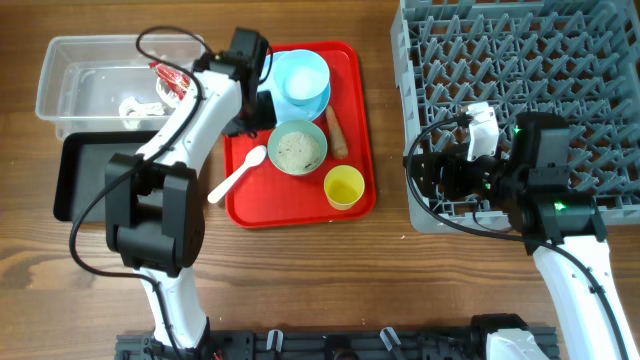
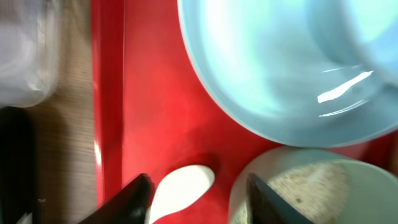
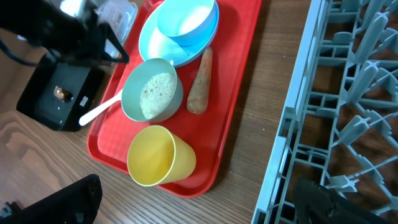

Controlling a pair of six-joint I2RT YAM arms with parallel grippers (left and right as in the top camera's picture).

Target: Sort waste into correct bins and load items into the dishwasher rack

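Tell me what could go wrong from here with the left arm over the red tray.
The left fingers straddle the white spoon right beside the bowl of rice-like crumbs. Closing or lifting carelessly could bump the bowl and scatter crumbs over the red tray. The spoon also lies flat on the tray, so the fingers might slip off it.

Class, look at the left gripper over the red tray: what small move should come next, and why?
Probably lower the left gripper and close on the white spoon: its open fingers straddle the spoon's bowl end, which lies on the red tray beside the bowl of crumbs.
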